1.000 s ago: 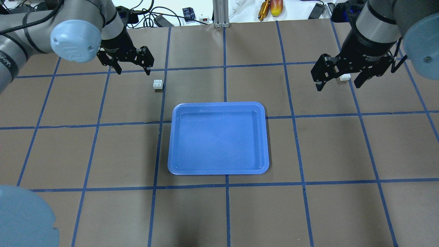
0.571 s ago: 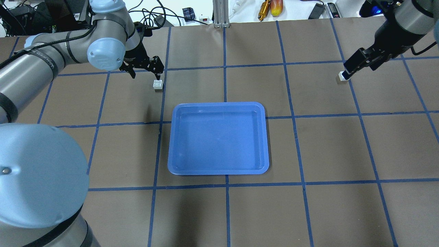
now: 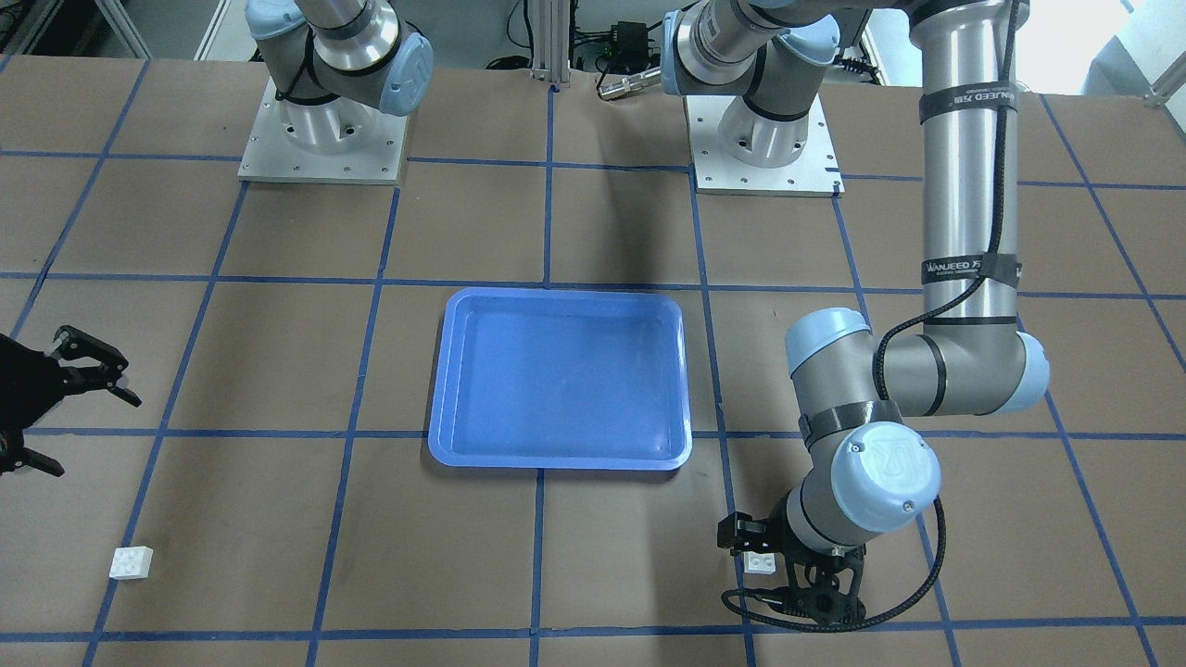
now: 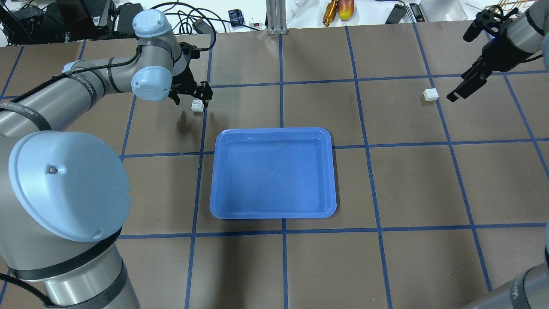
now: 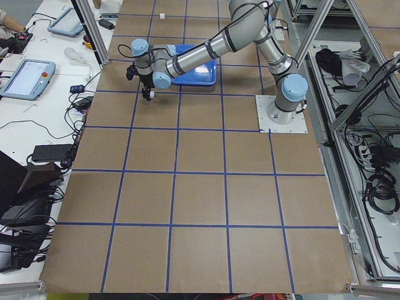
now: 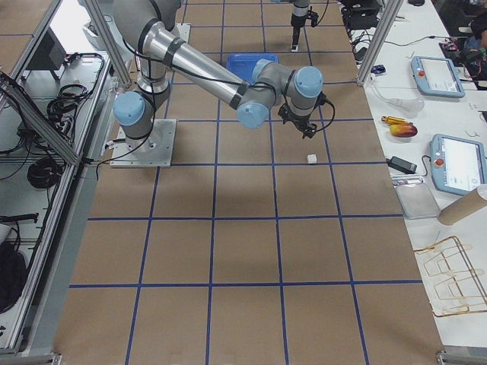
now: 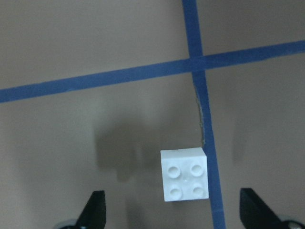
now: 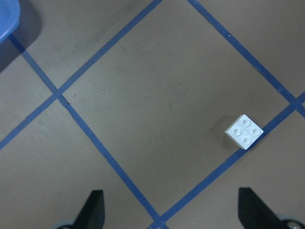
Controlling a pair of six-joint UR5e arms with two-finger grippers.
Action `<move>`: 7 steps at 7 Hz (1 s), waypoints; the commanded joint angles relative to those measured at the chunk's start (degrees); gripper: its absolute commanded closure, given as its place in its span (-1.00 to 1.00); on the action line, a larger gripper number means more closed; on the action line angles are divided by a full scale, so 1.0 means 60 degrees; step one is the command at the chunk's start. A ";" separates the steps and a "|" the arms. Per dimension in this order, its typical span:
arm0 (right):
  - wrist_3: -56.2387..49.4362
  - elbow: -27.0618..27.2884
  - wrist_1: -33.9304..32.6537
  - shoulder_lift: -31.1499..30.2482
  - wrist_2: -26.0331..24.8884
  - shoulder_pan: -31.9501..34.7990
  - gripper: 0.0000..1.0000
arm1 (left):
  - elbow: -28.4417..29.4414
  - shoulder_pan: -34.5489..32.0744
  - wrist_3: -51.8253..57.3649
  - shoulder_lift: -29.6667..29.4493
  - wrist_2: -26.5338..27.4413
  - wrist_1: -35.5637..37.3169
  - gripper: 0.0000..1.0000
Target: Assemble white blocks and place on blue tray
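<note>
Left white block [image 4: 197,105] and right white block [image 4: 430,94] flank blue tray [image 4: 274,171].

Open table [image 4: 386,180] all round right-side white block [image 4: 431,94]; blue tray [image 4: 272,130] well apart.

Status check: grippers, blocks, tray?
Left gripper open over left block. Right gripper open, clear of right block. Tray empty; nothing blocking.

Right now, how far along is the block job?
Done: nothing. The blue tray is empty, and the left block and right block lie apart on the table. Under way: left hand open over the left block; right hand open, beside the right block. Left: grasping, joining, placing.
</note>
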 commanded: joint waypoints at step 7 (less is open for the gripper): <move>-0.6147 -0.1930 -0.0302 0.3024 0.1215 -0.0742 -0.91 | 0.0026 -0.0130 -0.0425 0.0426 0.0014 -0.0195 0.65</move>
